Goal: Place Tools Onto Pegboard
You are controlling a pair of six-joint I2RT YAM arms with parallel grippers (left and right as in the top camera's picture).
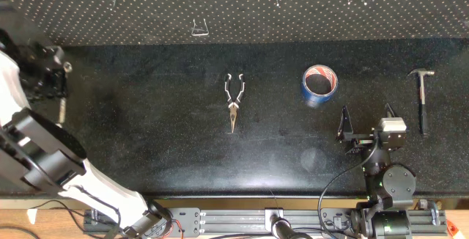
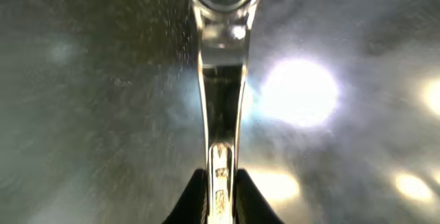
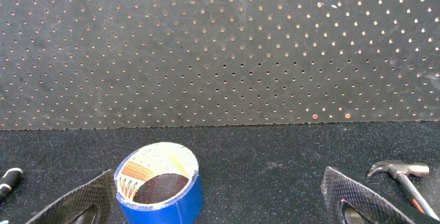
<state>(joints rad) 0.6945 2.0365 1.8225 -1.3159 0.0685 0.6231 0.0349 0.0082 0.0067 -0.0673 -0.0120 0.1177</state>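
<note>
1. My left gripper (image 2: pixel 218 203) clamps the shiny chrome wrench (image 2: pixel 221 100) at the left, not yet hung.
2. My right gripper (image 3: pixel 218 193) sits with fingers apart, near the blue tape roll (image 1: pixel 319 83).
3. Tape, white-handled pliers (image 1: pixel 234 100) and steel hammer (image 1: pixel 422 100) lie on the black mat (image 1: pixel 146 144); the perforated pegboard (image 1: pixel 242 12) hooks are bare.

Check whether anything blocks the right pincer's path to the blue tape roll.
Nothing visible: the blue tape roll sits ahead and to the left of the open right pincer, with the hammer off to one side.
</note>
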